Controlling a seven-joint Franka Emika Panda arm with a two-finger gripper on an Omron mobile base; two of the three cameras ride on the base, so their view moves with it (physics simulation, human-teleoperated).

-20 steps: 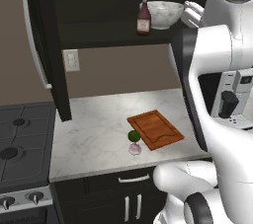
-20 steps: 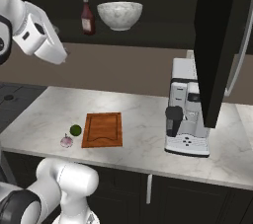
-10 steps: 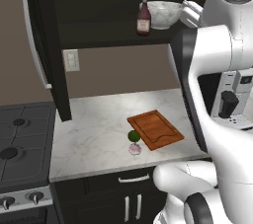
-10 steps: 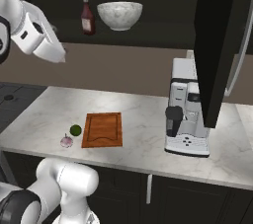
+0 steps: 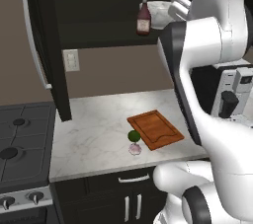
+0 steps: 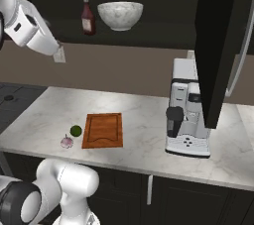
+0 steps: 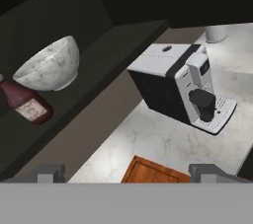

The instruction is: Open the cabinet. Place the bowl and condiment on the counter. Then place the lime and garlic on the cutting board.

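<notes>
The black cabinet [image 5: 43,55] stands open, its doors swung out to both sides. On its shelf the marbled white bowl [image 6: 120,15] sits beside the dark-red condiment [image 6: 88,17] bottle. My gripper [image 7: 131,176] is open and holds nothing; it hovers in front of the shelf, with the bowl [image 7: 49,65] and condiment [image 7: 24,103] up to its left. In the left base view my white hand [image 5: 179,7] partly covers the bowl [image 5: 159,13]. Down on the counter [image 6: 144,117] lies the cutting board [image 6: 103,130], with the lime [image 6: 76,130] and garlic [image 6: 67,141] just off its left edge.
A white and black coffee machine [image 6: 187,115] stands on the counter right of the board, under the open right door [image 6: 218,45]. The black gas stove [image 5: 20,144] adjoins the counter on the left. A wall socket [image 5: 71,60] sits below the shelf.
My hand has edged slightly toward the bowl. The bowl, bottle, lime and garlic have not moved.
</notes>
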